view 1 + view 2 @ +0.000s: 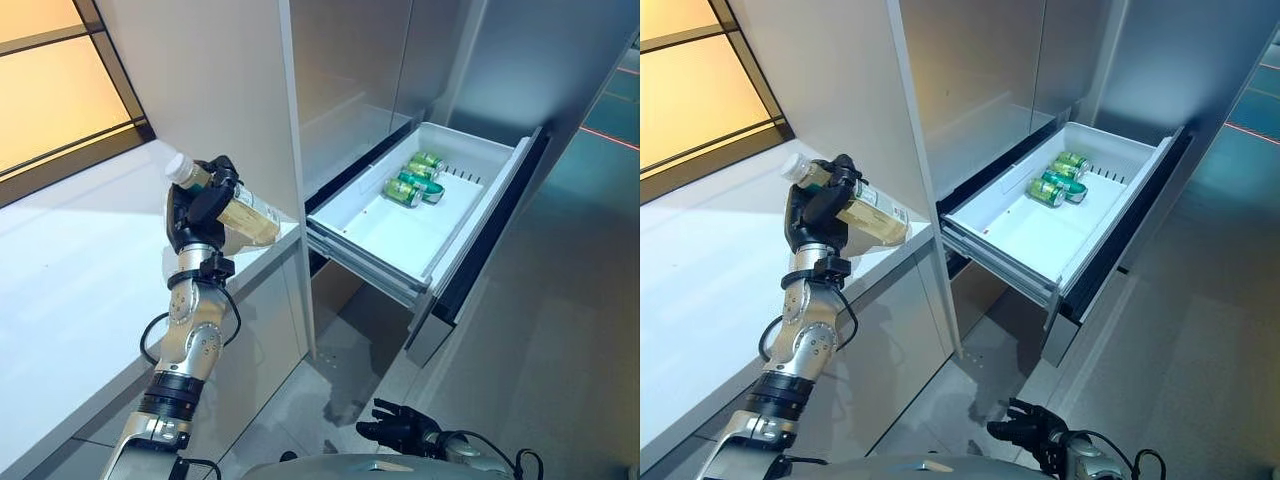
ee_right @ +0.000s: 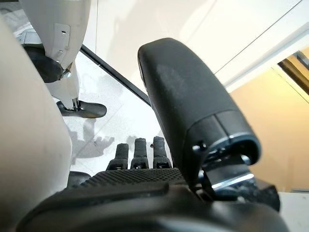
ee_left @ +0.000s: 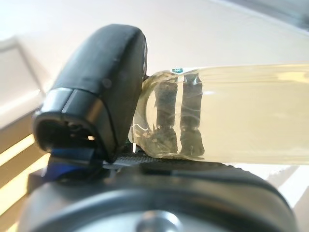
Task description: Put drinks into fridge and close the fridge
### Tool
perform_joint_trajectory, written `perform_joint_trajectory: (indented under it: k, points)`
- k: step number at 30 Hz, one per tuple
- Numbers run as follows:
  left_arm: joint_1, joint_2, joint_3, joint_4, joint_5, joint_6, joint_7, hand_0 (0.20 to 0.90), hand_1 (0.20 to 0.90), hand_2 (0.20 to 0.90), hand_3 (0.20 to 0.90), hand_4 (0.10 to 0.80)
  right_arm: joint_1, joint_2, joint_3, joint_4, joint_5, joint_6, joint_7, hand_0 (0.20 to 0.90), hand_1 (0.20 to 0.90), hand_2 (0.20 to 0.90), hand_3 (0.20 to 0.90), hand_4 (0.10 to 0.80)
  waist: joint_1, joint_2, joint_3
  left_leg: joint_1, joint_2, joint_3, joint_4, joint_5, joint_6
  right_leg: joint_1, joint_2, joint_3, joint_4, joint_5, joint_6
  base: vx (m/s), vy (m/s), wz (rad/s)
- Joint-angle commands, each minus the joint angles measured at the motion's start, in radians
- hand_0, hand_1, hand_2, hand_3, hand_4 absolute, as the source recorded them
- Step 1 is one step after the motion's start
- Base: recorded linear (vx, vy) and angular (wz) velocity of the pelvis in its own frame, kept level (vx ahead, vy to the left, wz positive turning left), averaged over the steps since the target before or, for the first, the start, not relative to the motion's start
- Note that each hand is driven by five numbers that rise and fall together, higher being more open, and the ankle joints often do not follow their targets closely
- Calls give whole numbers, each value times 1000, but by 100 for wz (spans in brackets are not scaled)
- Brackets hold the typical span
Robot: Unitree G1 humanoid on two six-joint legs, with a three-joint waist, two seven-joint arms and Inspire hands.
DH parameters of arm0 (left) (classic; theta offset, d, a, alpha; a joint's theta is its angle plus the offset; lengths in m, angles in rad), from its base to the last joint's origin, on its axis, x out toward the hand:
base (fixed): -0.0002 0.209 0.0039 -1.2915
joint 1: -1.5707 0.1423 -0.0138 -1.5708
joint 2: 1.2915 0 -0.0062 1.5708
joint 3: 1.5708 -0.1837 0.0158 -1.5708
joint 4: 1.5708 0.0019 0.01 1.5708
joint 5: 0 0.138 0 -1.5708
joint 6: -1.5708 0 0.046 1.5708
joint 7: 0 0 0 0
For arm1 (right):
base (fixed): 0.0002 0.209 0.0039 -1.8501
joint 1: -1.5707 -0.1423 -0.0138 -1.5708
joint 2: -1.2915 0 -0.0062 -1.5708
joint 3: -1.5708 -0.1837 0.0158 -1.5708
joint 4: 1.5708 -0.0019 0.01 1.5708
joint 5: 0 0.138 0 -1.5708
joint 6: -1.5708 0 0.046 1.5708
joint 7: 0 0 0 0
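Note:
My left hand point(image 1: 198, 215) is shut on a clear bottle of pale yellow drink point(image 1: 238, 211) with a white cap, held tilted above the white counter's right end. The left wrist view shows the bottle point(image 3: 231, 111) gripped between thumb and fingers. To the right, the white fridge drawer point(image 1: 395, 240) stands pulled out, with four green cans point(image 1: 414, 181) lying at its back. My right hand point(image 1: 400, 428) hangs low near the floor, fingers relaxed and straight, holding nothing, as the right wrist view also shows point(image 2: 140, 154).
A white counter point(image 1: 70, 290) runs along the left under a tall white cabinet panel point(image 1: 215, 90). The grey fridge front point(image 1: 360, 70) rises behind the drawer. Grey tiled floor point(image 1: 560, 340) spreads to the right.

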Motion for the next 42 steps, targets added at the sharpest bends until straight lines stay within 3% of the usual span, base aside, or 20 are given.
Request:
perform_joint_trajectory:
  k: [1, 4, 10, 17, 30, 42]
  points:
    - [-131, 5, 47, -233, -114, -215, -102, 300, 300, 300, 200, 100, -49, -14, 25, -94, 5, -68, 14, 900, 900, 900, 900, 800, 16, 18, -22, 43, -77, 2, 12, -153, 59, -56, 56, 17, 149, -125, 1, 0, 0, 0]
    - [-125, -10, 45, -276, -207, -217, -184, 300, 300, 300, 200, 100, -47, -23, 51, -192, -67, -113, 18, 900, 900, 900, 900, 800, 16, 12, -16, 40, -76, -3, 12, -151, 59, -60, 55, 15, 152, -123, 2, -11, -9, 0]
    - [-96, -32, 10, -344, -286, -199, -355, 300, 300, 300, 200, 100, -25, -49, 98, -569, -112, -94, 32, 900, 900, 900, 900, 800, 9, -3, 0, 32, -76, -12, 12, -145, 58, -69, 53, 8, 160, -120, 4, -39, -31, 1]
    - [-77, -38, -58, -377, -300, -113, -519, 300, 300, 300, 200, 100, -166, -178, 4, -1041, 8, -67, 180, 900, 900, 900, 900, 800, 6, -13, 9, 29, -77, -5, 8, -139, 57, -73, 51, 0, 151, -105, 13, -28, -20, 1]
    - [-68, -20, -113, -357, -257, 22, -506, 300, 300, 300, 200, 100, -373, -392, -40, -1258, -60, 64, 241, 900, 900, 900, 900, 800, 0, -26, -7, 26, -73, 26, 6, -137, 58, -75, 49, -4, 141, -97, 10, -5, 0, -3]
    - [-83, -6, -169, -299, -223, 23, -459, 300, 300, 300, 200, 100, -458, -425, 31, -1277, -68, 86, 273, 900, 900, 900, 900, 800, 1, -35, -9, 21, -73, 29, 5, -134, 57, -78, 50, -2, 139, -90, 11, -5, -5, -2]
